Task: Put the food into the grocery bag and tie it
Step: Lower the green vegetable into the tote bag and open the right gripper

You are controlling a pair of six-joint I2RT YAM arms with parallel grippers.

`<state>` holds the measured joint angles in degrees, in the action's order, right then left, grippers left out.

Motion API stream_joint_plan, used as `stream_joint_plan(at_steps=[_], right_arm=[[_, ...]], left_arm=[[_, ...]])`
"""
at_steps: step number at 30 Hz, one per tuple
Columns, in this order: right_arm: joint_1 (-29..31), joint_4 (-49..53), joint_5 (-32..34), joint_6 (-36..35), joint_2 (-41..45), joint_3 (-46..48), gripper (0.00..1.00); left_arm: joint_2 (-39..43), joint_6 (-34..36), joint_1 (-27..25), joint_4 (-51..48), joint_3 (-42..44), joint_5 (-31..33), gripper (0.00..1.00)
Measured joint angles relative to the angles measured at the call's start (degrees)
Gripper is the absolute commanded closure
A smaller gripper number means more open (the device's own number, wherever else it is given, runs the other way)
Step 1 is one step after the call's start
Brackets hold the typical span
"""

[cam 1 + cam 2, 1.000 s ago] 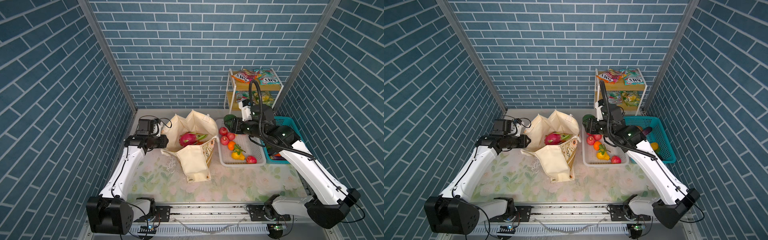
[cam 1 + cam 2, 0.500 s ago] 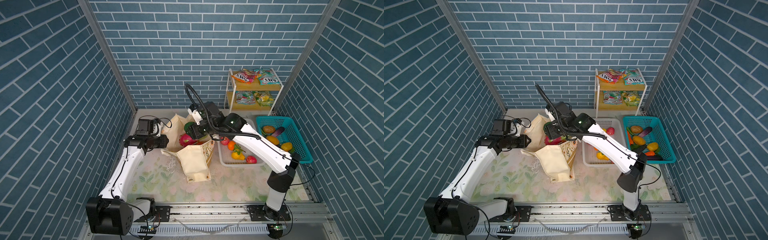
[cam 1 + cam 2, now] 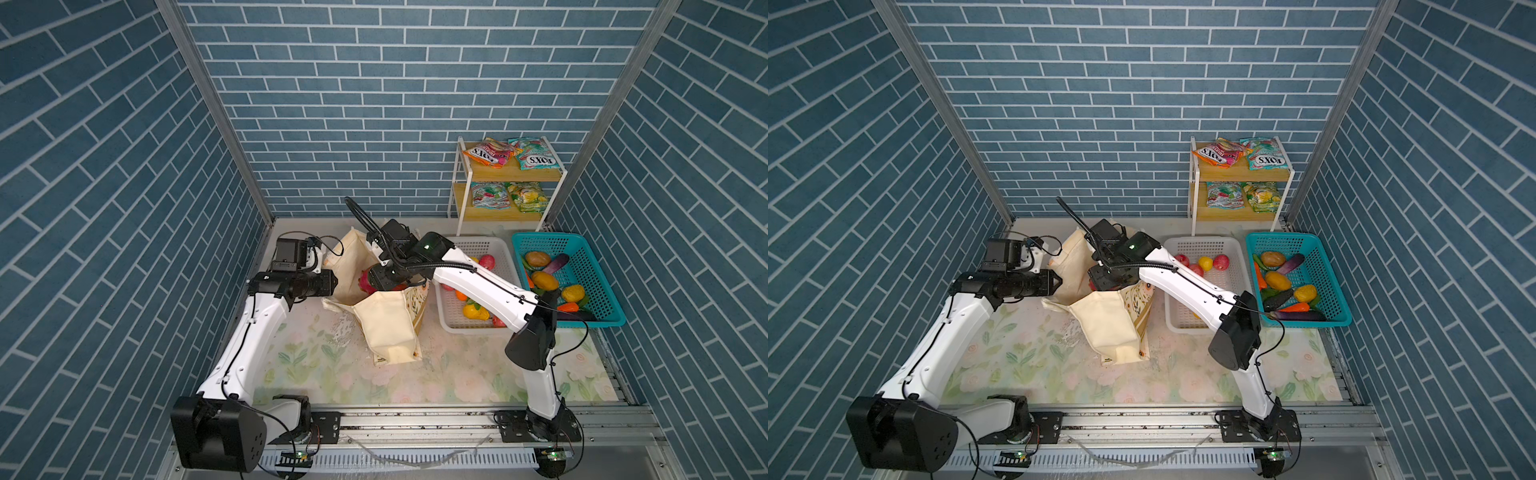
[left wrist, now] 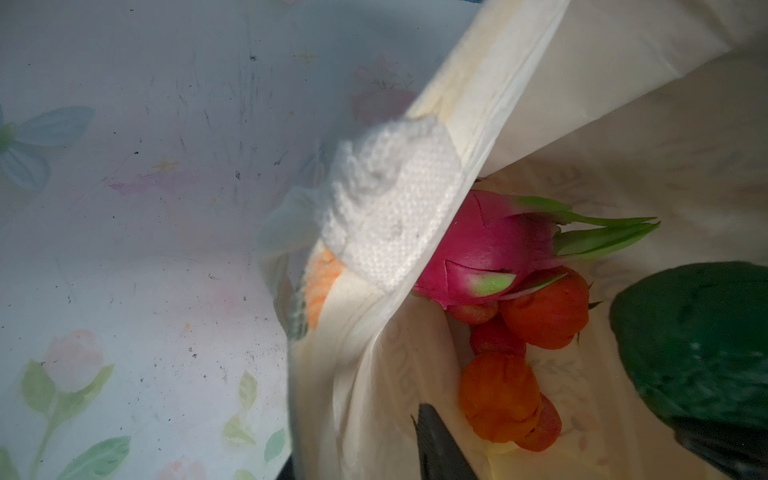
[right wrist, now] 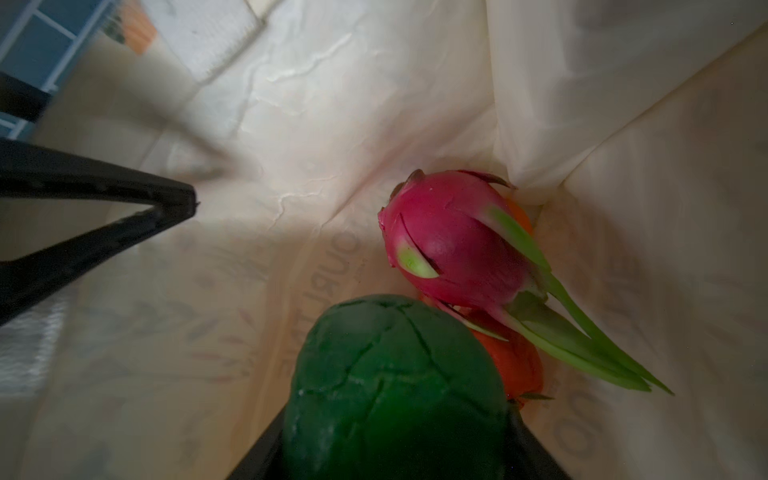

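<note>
right jaws have swung into the grocery bag (image 3: 386, 328) gripping a green fruit (image 5: 395, 386), left jaws open astride its rim (image 4: 490, 124).

Top views high, looking down on table (image 3: 316, 374), wrist views close inside grocery bag (image 5: 332, 124), sharing dragon fruit (image 4: 490, 245)

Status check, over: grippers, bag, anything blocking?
Left gripper open astride grocery bag rim. Right gripper shut on dark green vegetable inside bag, beside dragon fruit. Drop looks clear.
</note>
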<state>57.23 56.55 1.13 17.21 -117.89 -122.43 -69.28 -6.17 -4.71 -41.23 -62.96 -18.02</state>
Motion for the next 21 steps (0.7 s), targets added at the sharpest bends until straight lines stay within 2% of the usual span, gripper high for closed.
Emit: stream_joint_plan(at_steps=[6,12,15,16,21], right_arm=[[-0.02,1.11,2.47,-1.33,-3.58,-0.11,0.52],[0.00,1.79,3.65,-2.38,-5.01,-0.11,0.43],[0.04,1.77,3.98,-2.75,-5.01,-0.11,0.17],[0.09,1.77,4.17,-3.13,-5.01,-0.11,0.03],[0.33,1.81,5.11,-4.66,-5.01,-0.13,0.01]], left_arm=[[0.20,0.00,0.00,0.00,0.00,-0.07,0.63],[0.22,0.00,0.00,0.00,0.00,-0.04,0.63],[0.22,0.00,0.00,0.00,0.00,-0.04,0.63],[0.22,0.00,0.00,0.00,0.00,-0.04,0.63],[0.22,0.00,0.00,0.00,0.00,-0.02,0.63]])
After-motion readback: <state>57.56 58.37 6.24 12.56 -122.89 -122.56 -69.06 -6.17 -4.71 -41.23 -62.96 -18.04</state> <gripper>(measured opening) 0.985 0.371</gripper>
